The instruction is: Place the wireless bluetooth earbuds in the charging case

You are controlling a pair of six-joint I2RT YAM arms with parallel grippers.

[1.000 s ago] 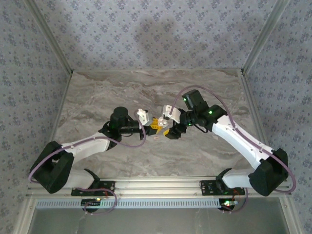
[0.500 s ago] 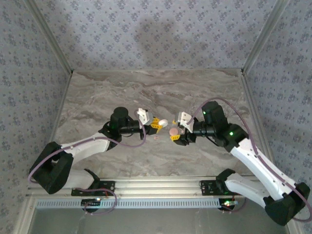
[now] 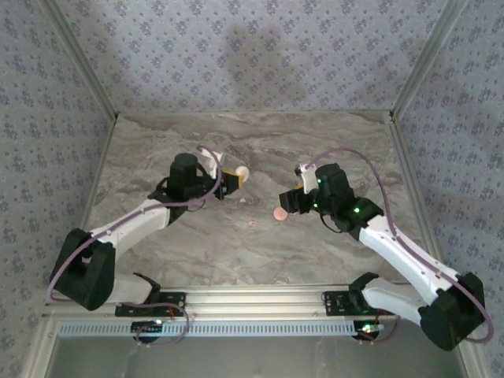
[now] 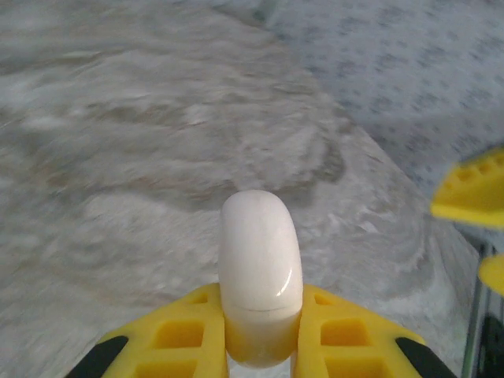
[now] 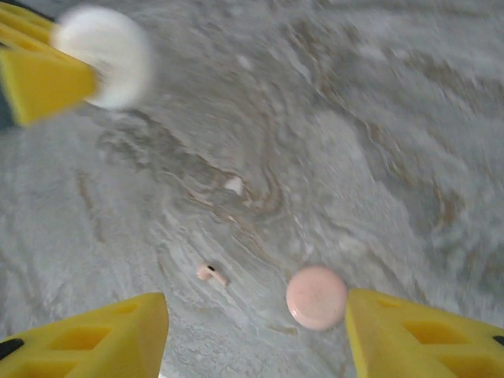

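Yellow fingers of the right gripper (image 5: 256, 315) stand apart, gripping nothing. A pink earbud (image 5: 211, 273) lies on the marble table (image 5: 378, 118) between them, at about 10 o'clock from their midpoint. It is blurred, but its long axis seems to run 10-to-4, stem toward 4. A pink disc (image 5: 316, 297) sits at 2 o'clock. The right arm is nearer. The left gripper (image 4: 260, 311) is clamped on the white case (image 4: 260, 244).

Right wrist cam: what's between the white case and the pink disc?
Right wrist view: a tiny white earbud lies between the white case and the pink disc; a pink earbud sits just beside that line.
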